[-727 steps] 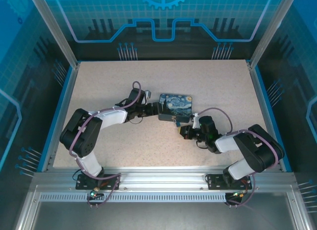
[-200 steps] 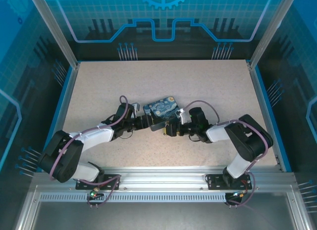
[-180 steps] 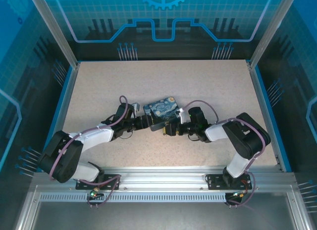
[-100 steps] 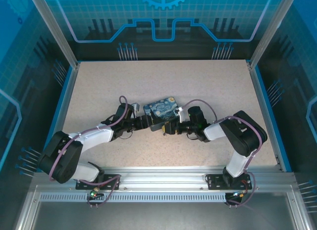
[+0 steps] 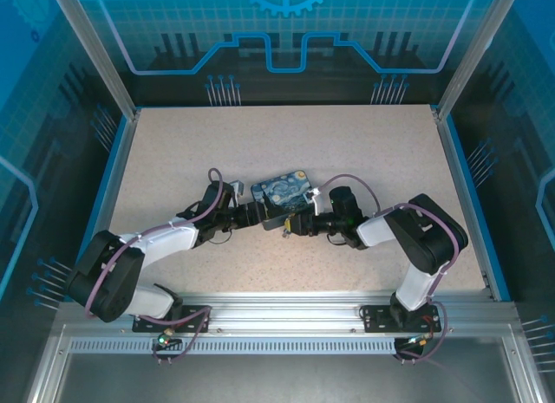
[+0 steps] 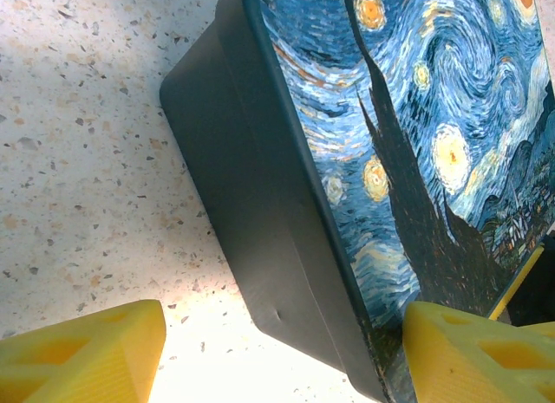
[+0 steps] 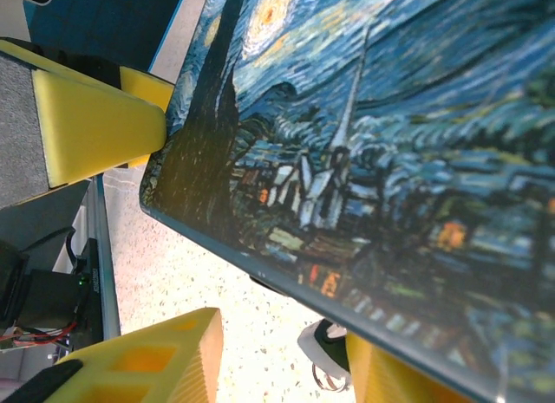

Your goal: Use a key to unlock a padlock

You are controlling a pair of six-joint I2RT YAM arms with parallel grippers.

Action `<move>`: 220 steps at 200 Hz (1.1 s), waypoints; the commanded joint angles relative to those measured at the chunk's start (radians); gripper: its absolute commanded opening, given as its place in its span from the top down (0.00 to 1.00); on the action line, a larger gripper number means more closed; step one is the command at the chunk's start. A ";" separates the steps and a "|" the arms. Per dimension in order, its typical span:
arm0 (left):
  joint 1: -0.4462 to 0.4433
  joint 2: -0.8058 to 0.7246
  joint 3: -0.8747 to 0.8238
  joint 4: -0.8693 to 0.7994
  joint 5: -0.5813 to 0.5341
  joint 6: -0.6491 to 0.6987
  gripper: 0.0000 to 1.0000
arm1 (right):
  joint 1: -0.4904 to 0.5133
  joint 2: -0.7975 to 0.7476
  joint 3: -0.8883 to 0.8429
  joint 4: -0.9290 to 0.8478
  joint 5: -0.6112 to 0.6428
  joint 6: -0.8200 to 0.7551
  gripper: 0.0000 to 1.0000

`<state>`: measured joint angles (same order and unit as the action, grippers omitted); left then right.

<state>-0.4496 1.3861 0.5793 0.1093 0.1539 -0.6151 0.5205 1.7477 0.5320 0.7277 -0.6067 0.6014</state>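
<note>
Top: left gripper (image 5: 260,215) and right gripper (image 5: 293,224) crowd the tin's (image 5: 282,186) near edge; left wrist: fingers spread, straddling the tin's corner, unclamped; right wrist: fingers apart under the tin's lid edge, probable padlock (image 7: 323,356) between them, key indiscernible, so unlocking looks not yet done.

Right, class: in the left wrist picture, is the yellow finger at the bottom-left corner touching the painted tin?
Apart. The left wrist view shows a band of speckled table between that finger and the tin's dark side wall.
</note>
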 commanded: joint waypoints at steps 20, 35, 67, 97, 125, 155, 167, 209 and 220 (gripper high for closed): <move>-0.008 -0.009 -0.024 -0.066 -0.021 -0.008 0.27 | -0.001 -0.008 -0.007 0.024 -0.012 -0.012 0.65; -0.007 -0.009 -0.024 -0.066 -0.022 -0.007 0.27 | -0.001 -0.005 -0.004 0.020 -0.010 -0.012 0.69; -0.009 -0.009 -0.024 -0.069 -0.026 -0.003 0.27 | -0.001 -0.004 -0.003 0.009 -0.010 -0.017 0.78; -0.009 -0.008 -0.024 -0.070 -0.027 -0.002 0.27 | -0.001 -0.005 -0.011 -0.006 -0.001 -0.020 0.87; -0.009 -0.011 -0.022 -0.074 -0.029 -0.002 0.27 | -0.004 -0.012 -0.019 -0.015 0.012 -0.022 0.92; -0.009 -0.016 -0.025 -0.080 -0.039 -0.001 0.27 | -0.010 -0.036 -0.039 -0.025 0.038 -0.016 0.96; -0.008 -0.018 -0.028 -0.084 -0.045 0.001 0.27 | -0.014 -0.048 -0.050 -0.027 0.049 -0.014 0.96; -0.014 -0.018 -0.037 -0.085 -0.053 0.001 0.28 | -0.026 -0.086 -0.082 -0.025 0.078 0.004 0.98; -0.017 -0.018 -0.038 -0.085 -0.054 0.000 0.27 | -0.026 -0.088 -0.082 -0.017 0.092 0.020 0.98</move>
<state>-0.4557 1.3712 0.5724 0.0990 0.1345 -0.6228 0.5030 1.6871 0.4625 0.6998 -0.5377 0.6022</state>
